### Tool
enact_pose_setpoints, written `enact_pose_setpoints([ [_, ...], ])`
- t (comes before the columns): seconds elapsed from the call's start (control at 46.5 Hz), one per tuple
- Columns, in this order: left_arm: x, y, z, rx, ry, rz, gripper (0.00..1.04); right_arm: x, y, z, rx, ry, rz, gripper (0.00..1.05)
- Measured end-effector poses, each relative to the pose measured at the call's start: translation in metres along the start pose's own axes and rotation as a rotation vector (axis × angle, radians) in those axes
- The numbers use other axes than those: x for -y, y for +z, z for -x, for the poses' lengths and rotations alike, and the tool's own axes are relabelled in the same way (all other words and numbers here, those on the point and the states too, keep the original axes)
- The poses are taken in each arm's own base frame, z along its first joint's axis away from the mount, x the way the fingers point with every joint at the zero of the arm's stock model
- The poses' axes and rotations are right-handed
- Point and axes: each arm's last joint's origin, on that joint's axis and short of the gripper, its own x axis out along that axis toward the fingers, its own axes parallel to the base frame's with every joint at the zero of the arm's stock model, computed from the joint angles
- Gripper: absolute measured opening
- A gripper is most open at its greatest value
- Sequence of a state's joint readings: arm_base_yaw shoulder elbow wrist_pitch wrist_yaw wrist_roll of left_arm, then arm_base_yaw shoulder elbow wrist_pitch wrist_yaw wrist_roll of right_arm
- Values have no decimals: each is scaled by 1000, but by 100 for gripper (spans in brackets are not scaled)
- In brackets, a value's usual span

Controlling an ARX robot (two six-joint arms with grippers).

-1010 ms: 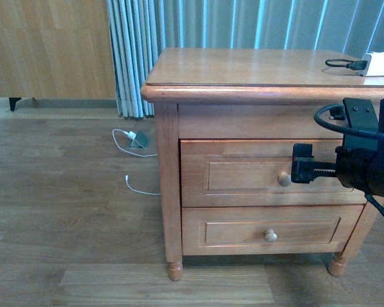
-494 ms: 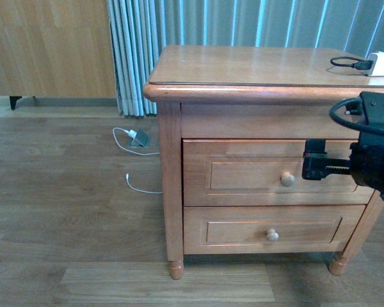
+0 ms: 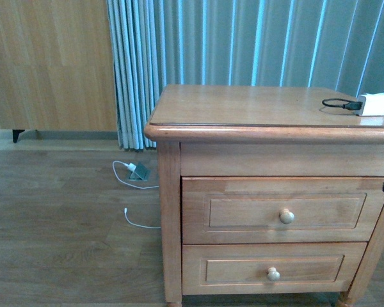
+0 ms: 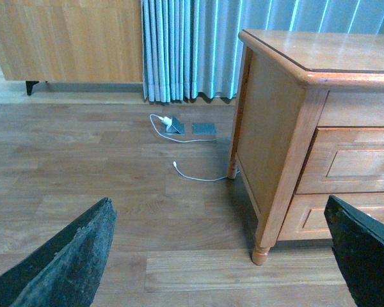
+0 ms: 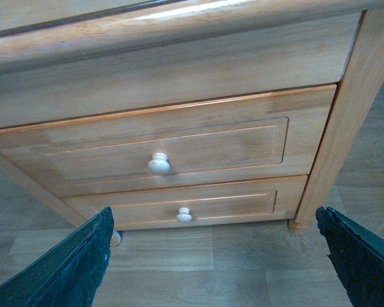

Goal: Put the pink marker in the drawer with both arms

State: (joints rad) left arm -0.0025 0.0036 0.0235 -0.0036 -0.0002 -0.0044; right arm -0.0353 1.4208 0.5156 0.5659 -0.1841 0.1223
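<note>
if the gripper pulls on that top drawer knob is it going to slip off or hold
The knob on the top drawer is round, smooth and looks glossy, so the pads could slide off unless they close behind its widest part. It's small and stands clear of the panel, which probably helps. The drawer sits flush and shut, so expect some resistance at first.

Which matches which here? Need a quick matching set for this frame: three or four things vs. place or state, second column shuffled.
Things:
1. top drawer
2. white charger
3. white cable
4. right end effector

Place or state:
A. lying on the wooden floor beside the nightstand
B. open, facing the drawer fronts
C. shut, round knob in the middle
D. on the nightstand top, near its right end

Pairs: 1-C, 2-D, 3-A, 4-B
</note>
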Motion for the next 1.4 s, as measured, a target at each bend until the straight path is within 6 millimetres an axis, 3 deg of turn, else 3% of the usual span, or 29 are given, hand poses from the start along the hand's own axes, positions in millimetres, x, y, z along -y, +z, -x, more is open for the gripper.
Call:
enact_pose_setpoints([
  [0.215, 0, 0, 0, 0, 0, 0, 99, 3, -1, 69, 27, 25, 11, 96],
  [0.408, 0, 0, 0, 0, 0, 0, 99, 16, -10, 107, 45, 3, -48, 96],
  [0.731, 0, 0, 0, 0, 0, 0, 99, 21, -11, 114, 59, -32, -60, 96],
  [0.903, 0, 0, 0, 0, 0, 0, 99, 13, -25, 118, 316, -139, 112, 69],
  [1.204, 0, 0, 0, 0, 0, 0, 99, -5, -45, 130, 341, -132, 150, 1],
  [1.397, 0, 0, 0, 0, 0, 0, 99, -17, -55, 132, 349, -124, 155, 1],
])
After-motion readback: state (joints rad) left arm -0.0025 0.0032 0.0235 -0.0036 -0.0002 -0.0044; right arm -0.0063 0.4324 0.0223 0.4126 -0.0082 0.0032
